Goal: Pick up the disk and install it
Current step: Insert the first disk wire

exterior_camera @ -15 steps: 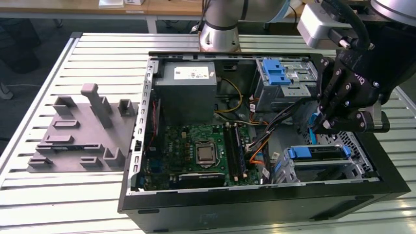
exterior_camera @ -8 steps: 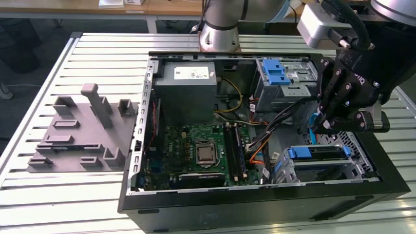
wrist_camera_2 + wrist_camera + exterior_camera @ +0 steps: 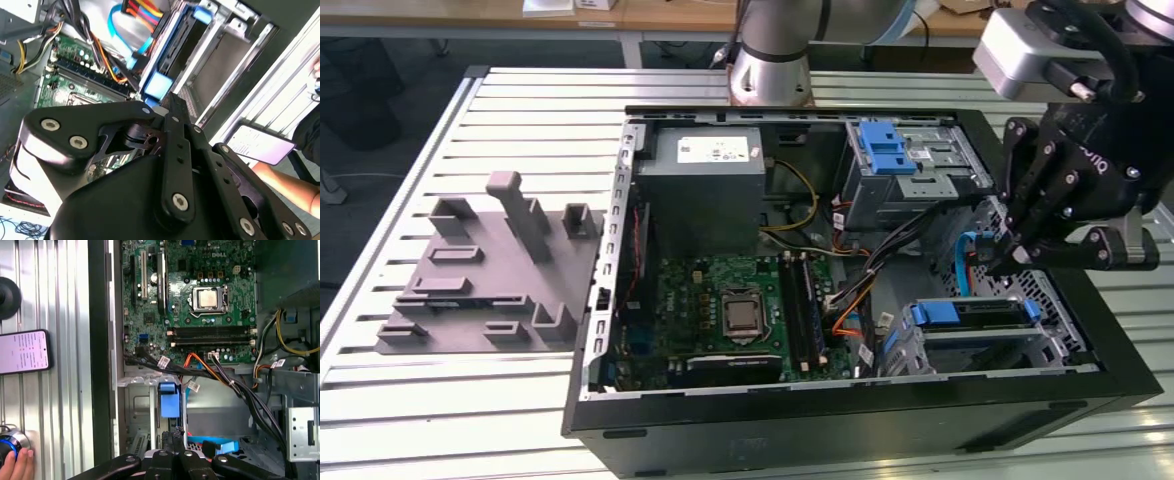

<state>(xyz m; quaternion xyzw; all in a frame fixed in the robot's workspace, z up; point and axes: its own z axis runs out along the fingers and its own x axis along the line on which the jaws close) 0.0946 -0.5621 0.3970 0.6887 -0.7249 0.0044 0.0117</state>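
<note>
Disk (image 3: 983, 313) sits edge-up in the case's drive bay, directly below the gripper (image 3: 1014, 258); the jaws are closed.

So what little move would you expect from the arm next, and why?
Probably a short, straight descent. In the exterior view the gripper hangs just above the disk, which stands on edge in a metal bay inside the case, blue bracket uppermost. A blue cable runs close by, so going down slowly seems wise.
</note>
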